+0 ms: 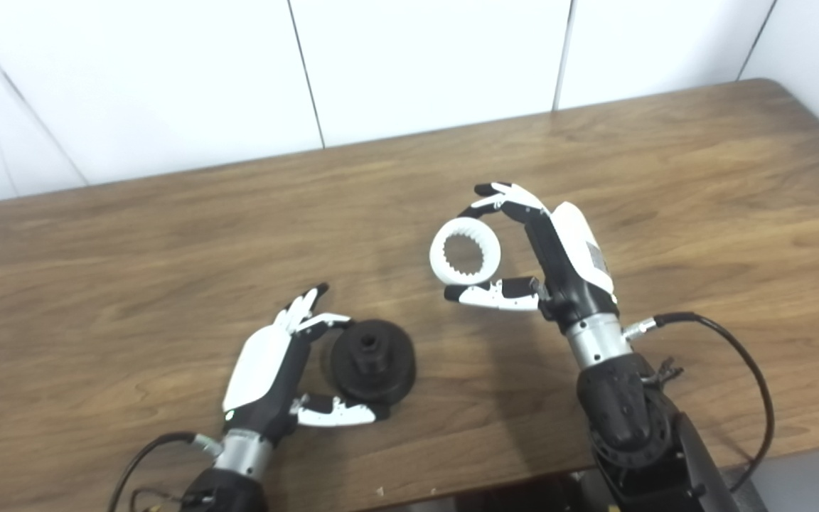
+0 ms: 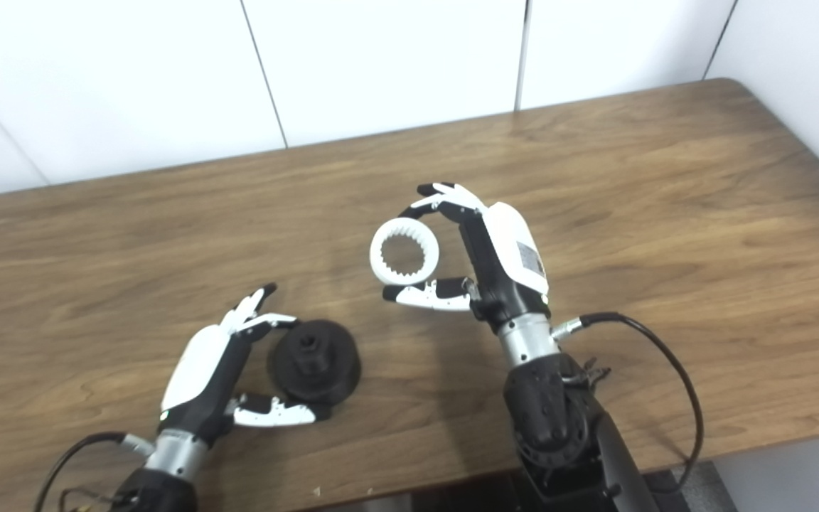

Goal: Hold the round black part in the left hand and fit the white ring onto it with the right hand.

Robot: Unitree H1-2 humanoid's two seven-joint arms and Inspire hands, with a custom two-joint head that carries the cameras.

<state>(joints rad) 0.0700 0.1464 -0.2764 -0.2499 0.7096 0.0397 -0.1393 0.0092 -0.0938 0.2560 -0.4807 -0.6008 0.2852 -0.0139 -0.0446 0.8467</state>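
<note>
Pinching the white ring (image 1: 465,252) between thumb and fingers, our right hand (image 1: 559,256) holds it above the table, apart from the round black part (image 1: 372,360). Our left hand (image 1: 278,370) curls around that part, which seems to sit on the wooden table (image 1: 701,178). We judge a tilted ring could jam. White wall panels (image 1: 416,57) stand behind.

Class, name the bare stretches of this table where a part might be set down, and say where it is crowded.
Bare: the table right of the right hand, and the left stretch beyond the left hand. Crowded: the near middle, around the round black part and white ring.
</note>
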